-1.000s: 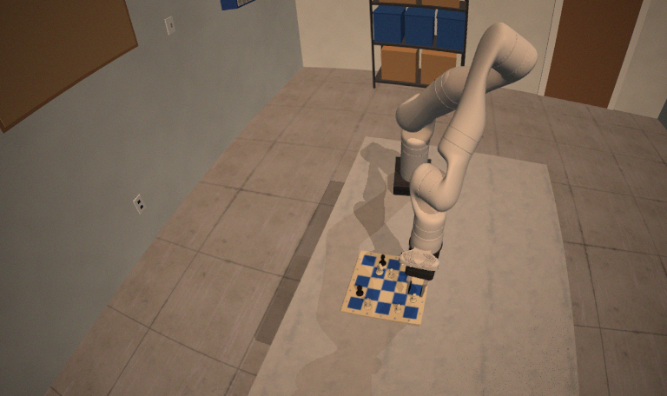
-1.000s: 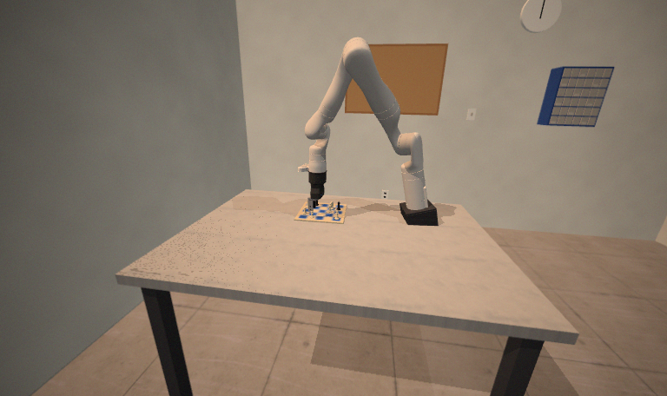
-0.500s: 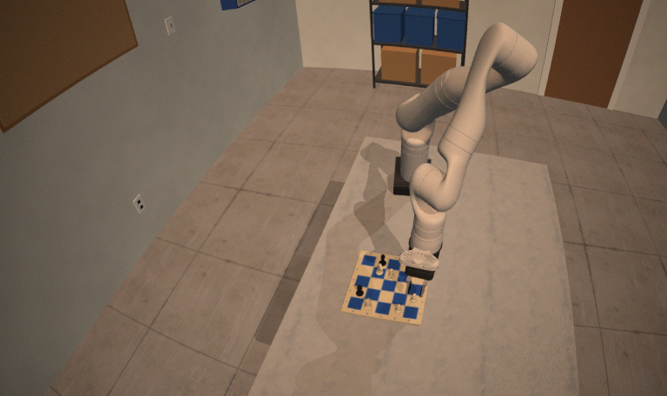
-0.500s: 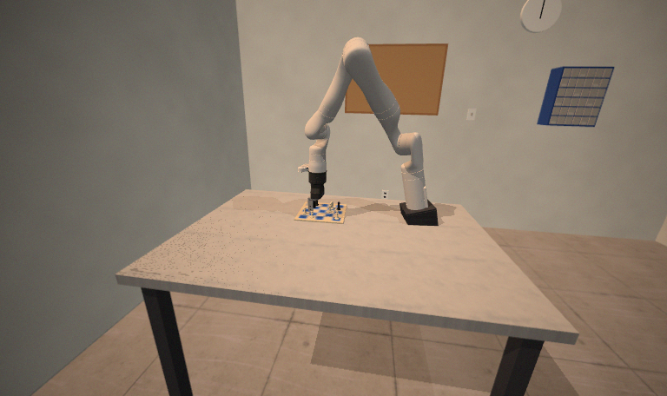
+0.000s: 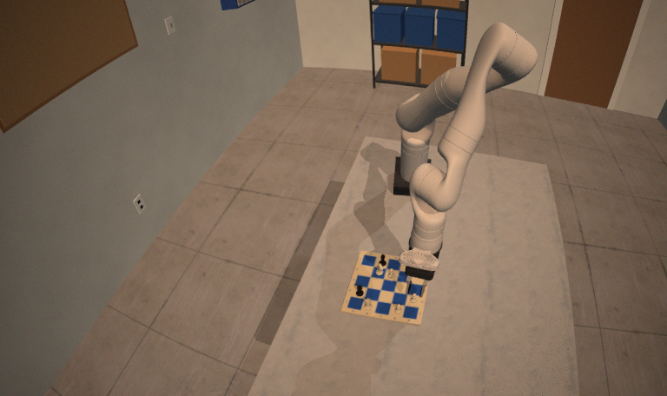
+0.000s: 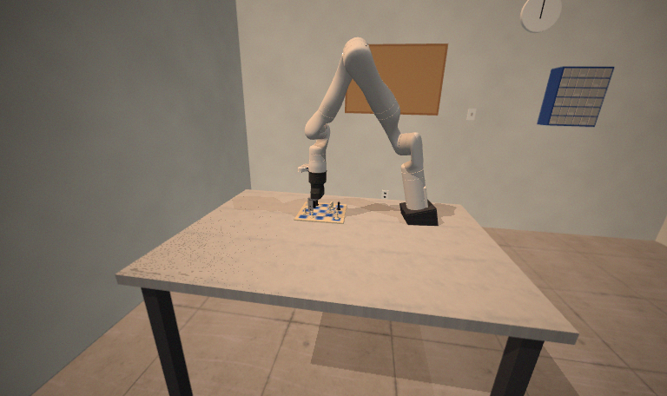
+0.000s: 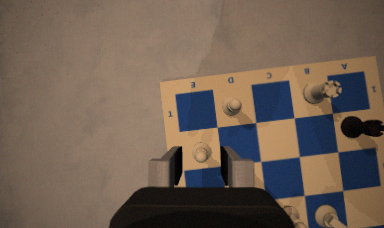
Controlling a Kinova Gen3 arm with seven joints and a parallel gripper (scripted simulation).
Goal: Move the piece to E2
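Note:
The small blue and tan chessboard (image 7: 280, 138) lies on the table; it also shows in the top view (image 5: 386, 288) and the exterior view (image 6: 320, 211). A white pawn (image 7: 201, 152) stands upright on E2, at the board's edge. My gripper (image 7: 201, 159) is lowered over it, open, with one finger on each side of the pawn and a gap on both sides. In the top view this pawn shows just in front of the gripper (image 5: 417, 282). A black piece (image 7: 356, 126) stands on A2, at the far right of the wrist view.
A white pawn (image 7: 231, 106) stands on D1, close to my fingers. A white crowned piece (image 7: 320, 92) stands on B1. More white pieces (image 7: 325, 215) sit at the lower right of the wrist view. The arm's base (image 6: 418, 214) stands behind the board.

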